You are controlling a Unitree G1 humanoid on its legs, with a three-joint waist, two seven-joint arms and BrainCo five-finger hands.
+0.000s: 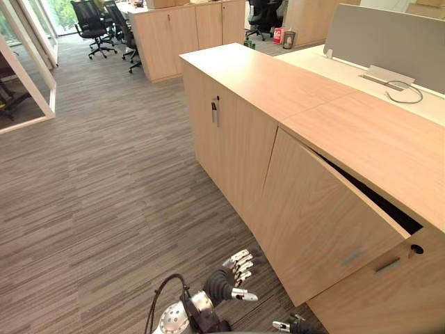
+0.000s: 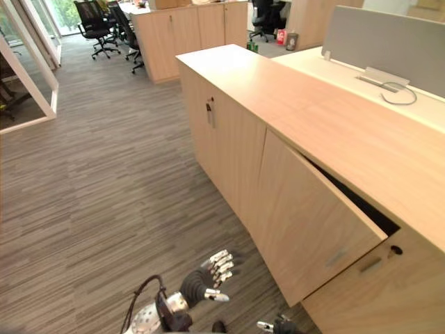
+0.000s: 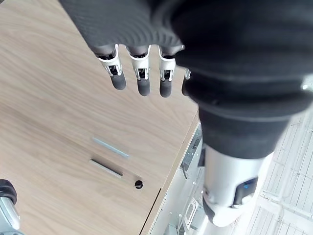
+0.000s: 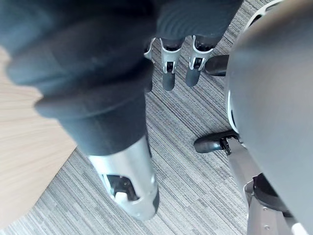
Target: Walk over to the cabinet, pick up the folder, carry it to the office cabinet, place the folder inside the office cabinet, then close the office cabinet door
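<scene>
L hand (image 1: 235, 273) low over carpet (image 1: 104, 195), fingers (image 3: 142, 73) straight, loose, holding nothing, near office cabinet door (image 1: 316, 216) but not touching. R hand (image 4: 168, 73) hangs beside it, also slack and empty. Door ajar, dark gap behind, can't tell what's inside. Beyond: closed cabinet doors (image 1: 229, 132), desk (image 1: 348, 73) w/ grey partition (image 1: 389, 38), office chairs (image 1: 94, 24) at back.

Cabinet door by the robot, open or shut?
Open: the door stands angled out from the cabinet, a dark gap behind it.
</scene>
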